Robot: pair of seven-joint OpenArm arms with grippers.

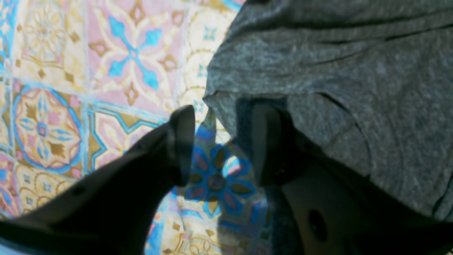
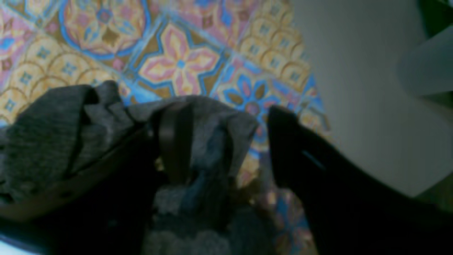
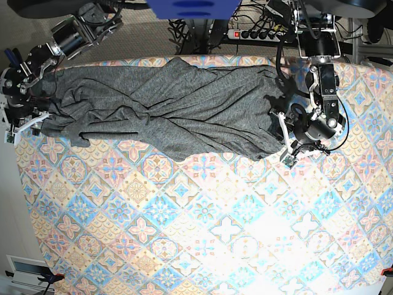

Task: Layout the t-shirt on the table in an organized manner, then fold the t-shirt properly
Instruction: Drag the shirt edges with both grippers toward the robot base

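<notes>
Left tool [image 1: 223, 145] stands with its two dark fingers spread apart, tiled cloth showing in the gap between them. One finger [image 1: 182, 141] is clear of the fabric, over a blue flower medallion; the other is over the edge of the t-shirt [image 1: 336, 71]. Nothing is pinched between them. In the base view this tool [image 3: 287, 147] sits at the t-shirt's end nearest the arm, just at the garment's edge.

Right tool [image 2: 226, 141] is also spread wide. One finger [image 2: 175, 138] lies against bunched grey jersey [image 2: 39, 141], with folds of the shirt heaped around and below it; the other finger is well clear of the fabric, over the patterned cloth. The wrist view is blurred, so I cannot tell whether the fabric merely rests on the first finger or is caught on it, but the fingers are not pressed together on it. In the base view this tool [image 3: 18, 123] is at the opposite end of the t-shirt.

Between the two tools the t-shirt [image 3: 166, 110] is stretched lengthwise along the far edge of the tabletop [image 3: 202, 246], twisted and creased in long diagonal folds, its near edge sagging toward the middle of the tabletop. Most of the tabletop on the near side of the t-shirt shows only its pastel tile pattern. Beyond the t-shirt, past the tabletop's far edge, a power strip [image 3: 255, 34] and cables lie on the floor.
</notes>
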